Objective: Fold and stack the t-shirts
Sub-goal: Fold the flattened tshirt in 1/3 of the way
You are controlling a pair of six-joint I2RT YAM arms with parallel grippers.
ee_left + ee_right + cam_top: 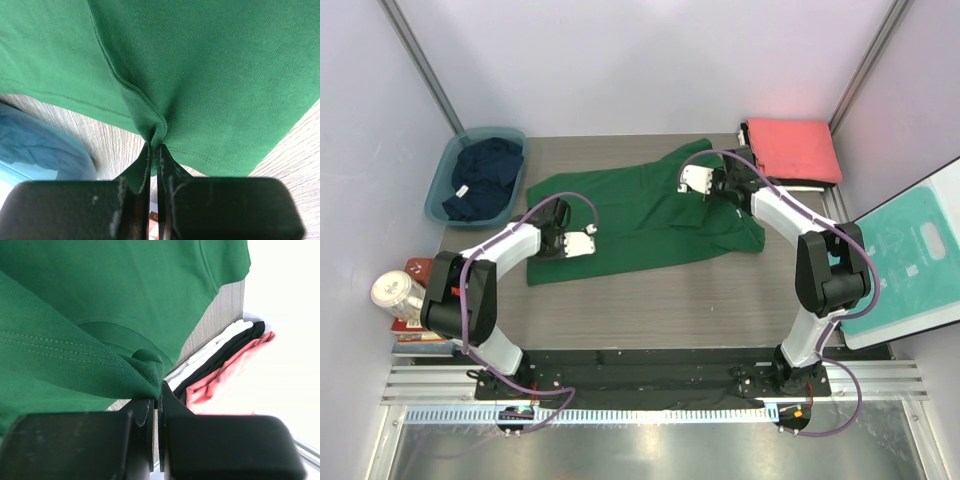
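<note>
A dark green t-shirt (650,215) lies spread across the middle of the table, partly rumpled. My left gripper (588,238) is over its near-left part, and in the left wrist view that gripper (154,146) is shut on a pinch of the green shirt's hem (200,75). My right gripper (686,182) is at the shirt's far-right part; in the right wrist view it (156,387) is shut on a bunched, stitched edge of the green shirt (75,360). A navy t-shirt (485,172) lies in the tub. Folded coral-red (792,148), black (227,352) and white (212,347) t-shirts are stacked at the back right.
A teal plastic tub (440,190) stands at the back left. A teal-and-white board (910,260) leans at the right edge. A can (395,292) and small boxes sit at the near left. White walls close in the table.
</note>
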